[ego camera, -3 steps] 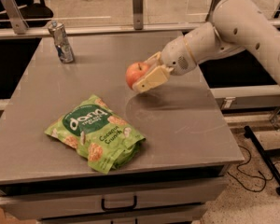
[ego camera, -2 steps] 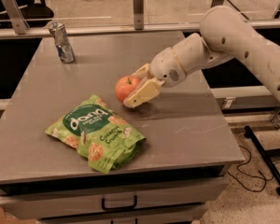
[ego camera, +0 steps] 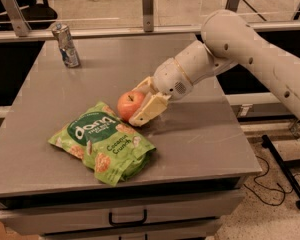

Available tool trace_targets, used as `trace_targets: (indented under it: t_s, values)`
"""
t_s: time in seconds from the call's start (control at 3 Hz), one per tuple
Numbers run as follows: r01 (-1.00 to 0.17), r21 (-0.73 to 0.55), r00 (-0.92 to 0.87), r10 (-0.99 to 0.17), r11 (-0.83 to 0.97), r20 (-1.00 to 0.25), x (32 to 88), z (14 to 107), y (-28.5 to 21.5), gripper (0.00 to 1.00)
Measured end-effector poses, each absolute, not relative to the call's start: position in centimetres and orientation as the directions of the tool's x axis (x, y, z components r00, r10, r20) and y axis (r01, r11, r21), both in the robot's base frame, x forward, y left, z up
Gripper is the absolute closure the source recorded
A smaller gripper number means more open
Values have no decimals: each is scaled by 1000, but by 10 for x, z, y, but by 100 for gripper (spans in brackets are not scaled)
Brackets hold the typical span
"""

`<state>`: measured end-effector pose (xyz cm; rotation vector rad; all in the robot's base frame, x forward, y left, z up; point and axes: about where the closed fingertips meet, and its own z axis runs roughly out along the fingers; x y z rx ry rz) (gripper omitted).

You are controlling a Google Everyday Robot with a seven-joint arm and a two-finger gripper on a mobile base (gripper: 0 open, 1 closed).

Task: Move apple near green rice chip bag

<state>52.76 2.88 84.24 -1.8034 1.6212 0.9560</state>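
The red-orange apple (ego camera: 129,104) sits low over the grey table (ego camera: 205,134), right beside the upper right edge of the green rice chip bag (ego camera: 104,143). The bag lies flat near the table's front left, light green with white "dang" lettering. My gripper (ego camera: 139,104) reaches in from the right on a white arm and is opening around the apple; one cream finger (ego camera: 149,110) lies along the apple's right front side, the other behind it. I cannot tell whether the apple touches the table.
A slim silver can (ego camera: 66,45) stands at the table's back left corner. A rail with posts (ego camera: 148,9) runs behind the table. A drawer with a black handle (ego camera: 127,219) is under the front edge. Cables lie on the floor at right.
My gripper has carried the apple left and down toward the front, from mid-table to right beside the bag. The bag and can have not moved.
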Motion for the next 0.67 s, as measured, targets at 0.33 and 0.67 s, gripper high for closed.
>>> trace_targets:
  t_s: [0.33,0.67]
  values:
    - [-982,73,54,-628,-174,-776,526,839,30,36]
    - [-979,74,66,-641,-188,-764,524,839,28,12]
